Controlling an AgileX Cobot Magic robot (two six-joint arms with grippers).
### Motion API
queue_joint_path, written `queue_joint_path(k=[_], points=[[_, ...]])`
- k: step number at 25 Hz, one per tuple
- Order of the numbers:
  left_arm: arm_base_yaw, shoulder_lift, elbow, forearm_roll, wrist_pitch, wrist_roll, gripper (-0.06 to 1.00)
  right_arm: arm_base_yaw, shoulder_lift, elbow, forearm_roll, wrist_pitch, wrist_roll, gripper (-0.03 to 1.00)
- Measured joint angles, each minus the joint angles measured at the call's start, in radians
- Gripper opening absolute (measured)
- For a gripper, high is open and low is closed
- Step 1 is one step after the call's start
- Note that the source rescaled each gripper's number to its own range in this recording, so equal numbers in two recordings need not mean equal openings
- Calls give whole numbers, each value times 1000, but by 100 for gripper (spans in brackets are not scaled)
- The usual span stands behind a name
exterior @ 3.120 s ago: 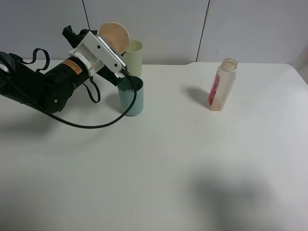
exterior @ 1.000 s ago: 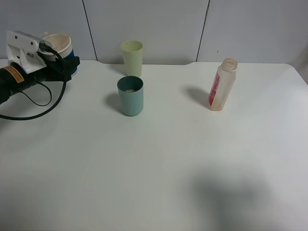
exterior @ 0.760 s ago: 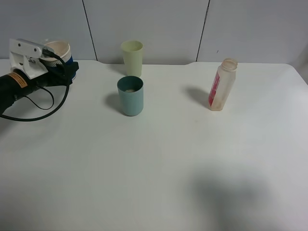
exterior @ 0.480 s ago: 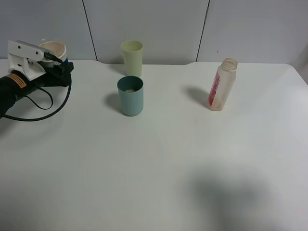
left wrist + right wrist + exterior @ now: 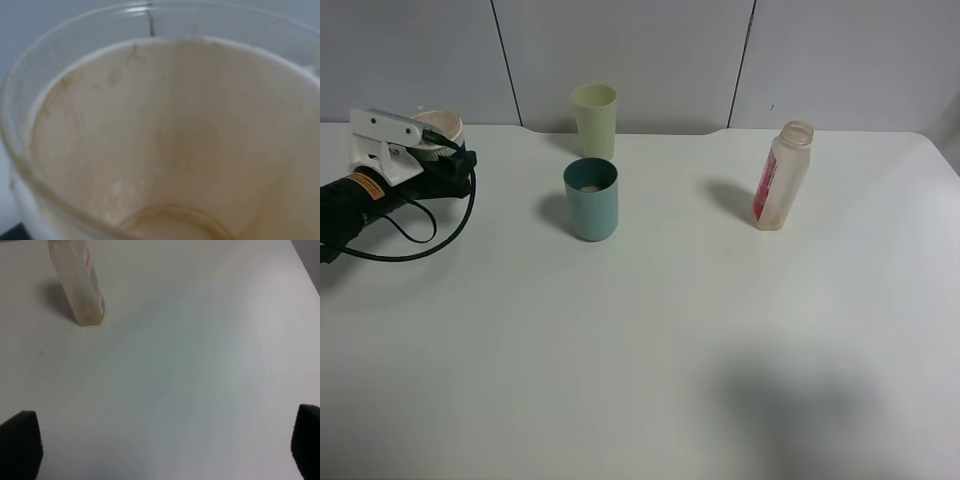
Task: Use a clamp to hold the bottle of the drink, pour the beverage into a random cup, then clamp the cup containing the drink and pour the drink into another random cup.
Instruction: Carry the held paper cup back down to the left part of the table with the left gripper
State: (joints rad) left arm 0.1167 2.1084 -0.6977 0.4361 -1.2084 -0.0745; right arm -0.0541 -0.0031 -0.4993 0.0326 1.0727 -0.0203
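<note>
While the left gripper (image 5: 432,150) sits at the far left of the table (image 5: 650,340), it is clamped shut on the blue-and-white cup (image 5: 438,128), which stands upright at or just above the tabletop (whether its base touches I cannot tell). From the left wrist view the cup's tan, stained inside (image 5: 165,145) looks nearly drained, with at most a thin film at the bottom. The teal tumbler (image 5: 591,199) stands well apart toward the middle, something pale showing inside it, so the second pour looks done. Behind it is the pale yellow-green tumbler (image 5: 594,119), and the peach bottle with the pink-red label (image 5: 780,177) stands upright, uncapped, on the right.

The right gripper (image 5: 160,440) is out of the high view; in its own camera the two dark fingertips stand wide apart, holding nothing.

The main risk now is the release: if the jaws part before the cup is seated flat, it could tip or roll off the near edge. A sticky jaw could also drag the light cup over as the arm withdraws.
</note>
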Motion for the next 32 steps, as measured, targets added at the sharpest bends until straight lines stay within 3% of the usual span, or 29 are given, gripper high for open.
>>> queue_joint_path(k=[12, 24, 32], points=[[0, 77, -24, -2, 0, -7, 0, 0, 0, 0, 0, 0, 0, 100], [0, 139, -127, -1, 0, -99, 0, 0, 0, 0, 0, 0, 0, 100], [0, 162, -160, -1, 0, -102, 0, 0, 0, 0, 0, 0, 0, 100]])
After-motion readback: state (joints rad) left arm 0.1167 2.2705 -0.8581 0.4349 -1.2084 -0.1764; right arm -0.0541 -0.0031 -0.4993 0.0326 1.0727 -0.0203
